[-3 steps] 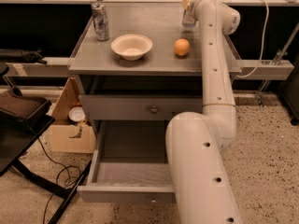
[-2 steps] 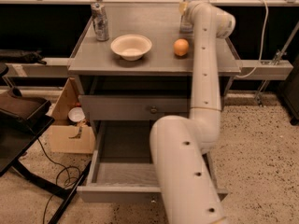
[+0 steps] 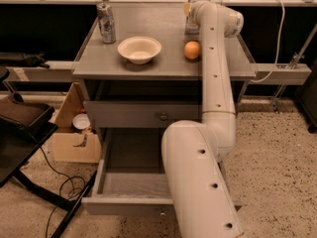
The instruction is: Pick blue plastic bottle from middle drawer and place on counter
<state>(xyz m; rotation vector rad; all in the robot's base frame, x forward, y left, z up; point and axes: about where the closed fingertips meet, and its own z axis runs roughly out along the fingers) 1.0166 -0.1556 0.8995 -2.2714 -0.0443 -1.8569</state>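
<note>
The blue plastic bottle (image 3: pixel 194 20) stands upright at the back right of the counter (image 3: pixel 163 63), with its white cap at the top edge of the view. My arm reaches up from the lower middle of the view. My gripper (image 3: pixel 189 8) is at the bottle, at label height, and is mostly hidden behind my wrist. The middle drawer (image 3: pixel 130 185) is pulled open, and what shows of its inside holds nothing. My arm covers its right part.
A silver drinks can (image 3: pixel 106 23) stands at the counter's back left. A white bowl (image 3: pixel 139 48) sits mid-counter and an orange (image 3: pixel 192 49) lies just in front of the bottle. The upper drawer (image 3: pixel 143 114) is closed. A cardboard box (image 3: pixel 74 133) and cables lie on the floor at the left.
My arm's lower links have swung left across the view and now cover more of the open drawer. The arm's end stays by the bottle at the counter's back right.
</note>
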